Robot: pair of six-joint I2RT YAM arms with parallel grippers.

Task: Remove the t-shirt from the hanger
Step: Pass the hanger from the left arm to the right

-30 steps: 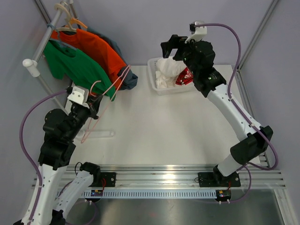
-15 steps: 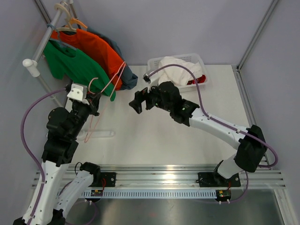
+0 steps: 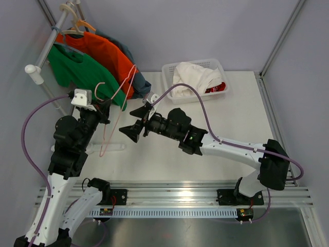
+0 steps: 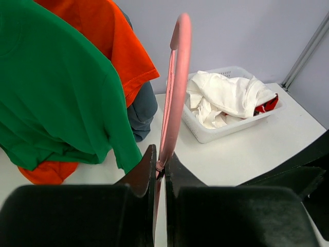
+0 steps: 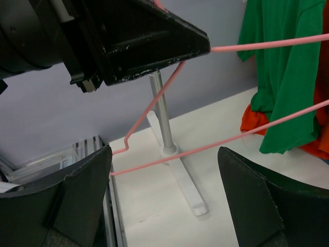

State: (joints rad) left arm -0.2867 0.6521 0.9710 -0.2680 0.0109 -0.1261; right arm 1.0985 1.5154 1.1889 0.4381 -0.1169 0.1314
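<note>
Left pincer [image 4: 159,160] was clamped tight on the thin pink wire hanger [image 4: 176,77], gripping the stem just below the hook. Hanger was bare, held up off the white tabletop [image 3: 205,123], with its hook pointing up and its lower end hanging down toward the tabletop. Right pincer [image 3: 134,122] was spread wide with nothing in it, reaching across to the left side and sitting just beside the hanger. In the right wrist view the pink wires crossed the gap between its fingers [image 5: 82,195], but no contact was visible; can't tell how far ahead of them the wires were.

Crumpled white t-shirt [image 3: 195,77] lay in the white plastic basket [image 3: 167,77] at the far edge of the tabletop, well apart from both pincers. A bit of red fabric [image 3: 218,88] showed at the basket's right end under the white one.

Green t-shirt [image 3: 82,72] and orange t-shirt [image 3: 110,51] hung on the metal clothes rack [image 3: 51,31] at far left, with a grey-blue garment [image 3: 144,87] behind them. The rack's post and white foot [image 5: 180,180] stood on the tabletop.
</note>
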